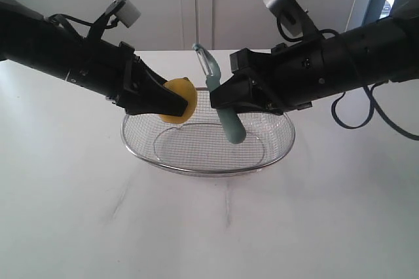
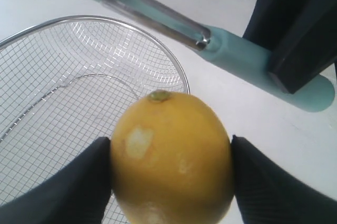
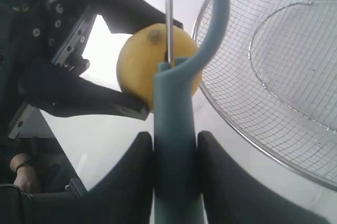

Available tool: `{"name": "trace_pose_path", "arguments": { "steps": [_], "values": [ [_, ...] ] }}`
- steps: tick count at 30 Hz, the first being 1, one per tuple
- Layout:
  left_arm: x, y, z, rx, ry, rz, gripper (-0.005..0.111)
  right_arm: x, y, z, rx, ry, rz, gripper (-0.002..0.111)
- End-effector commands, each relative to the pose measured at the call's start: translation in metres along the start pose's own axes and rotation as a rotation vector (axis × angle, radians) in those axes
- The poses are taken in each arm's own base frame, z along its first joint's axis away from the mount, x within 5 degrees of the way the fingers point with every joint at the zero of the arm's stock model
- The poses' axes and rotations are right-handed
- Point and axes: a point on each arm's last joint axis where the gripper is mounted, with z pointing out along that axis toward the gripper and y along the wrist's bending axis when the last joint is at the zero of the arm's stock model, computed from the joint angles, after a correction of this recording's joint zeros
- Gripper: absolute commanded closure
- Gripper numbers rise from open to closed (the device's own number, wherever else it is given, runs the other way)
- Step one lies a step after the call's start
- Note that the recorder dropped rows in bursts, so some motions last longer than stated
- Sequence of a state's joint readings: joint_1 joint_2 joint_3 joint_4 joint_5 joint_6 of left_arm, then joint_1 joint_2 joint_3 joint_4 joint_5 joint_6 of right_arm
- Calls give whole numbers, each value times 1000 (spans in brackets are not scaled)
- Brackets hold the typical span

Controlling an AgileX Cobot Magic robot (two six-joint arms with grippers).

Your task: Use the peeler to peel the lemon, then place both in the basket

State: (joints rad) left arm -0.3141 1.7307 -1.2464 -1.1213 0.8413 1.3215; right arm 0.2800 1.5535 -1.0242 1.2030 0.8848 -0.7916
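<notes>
The yellow lemon (image 1: pixel 178 101) hangs above the left rim of the wire basket (image 1: pixel 262 161), with my left gripper (image 1: pixel 182 104) shut on it. Close up, the lemon (image 2: pixel 171 158) sits squeezed between both black fingers and shows a few pale scraped patches. My right gripper (image 1: pixel 224 95) is shut on the teal handle of the peeler (image 1: pixel 222 105), which stands nearly upright over the basket, blade head up, just right of the lemon. From the right wrist, the peeler (image 3: pixel 174 129) lines up in front of the lemon (image 3: pixel 142 69).
The basket (image 2: pixel 63 87) rests in the middle of a white table (image 1: pixel 209 226). A white wall stands behind. Both black arms converge over the basket from left and right.
</notes>
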Motion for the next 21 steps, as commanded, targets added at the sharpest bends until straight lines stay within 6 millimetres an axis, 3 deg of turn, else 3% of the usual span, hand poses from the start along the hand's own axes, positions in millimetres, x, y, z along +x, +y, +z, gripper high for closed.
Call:
{"name": "trace_pose_path", "arguments": {
  "steps": [1, 21],
  "values": [
    [-3, -4, -3, 21, -27, -12, 107, -1, 0, -1, 9, -10, 31, 108],
    [-3, -4, -3, 21, -27, -12, 107, 9, -24, 23, 8, 117, 200, 108]
  ]
}}
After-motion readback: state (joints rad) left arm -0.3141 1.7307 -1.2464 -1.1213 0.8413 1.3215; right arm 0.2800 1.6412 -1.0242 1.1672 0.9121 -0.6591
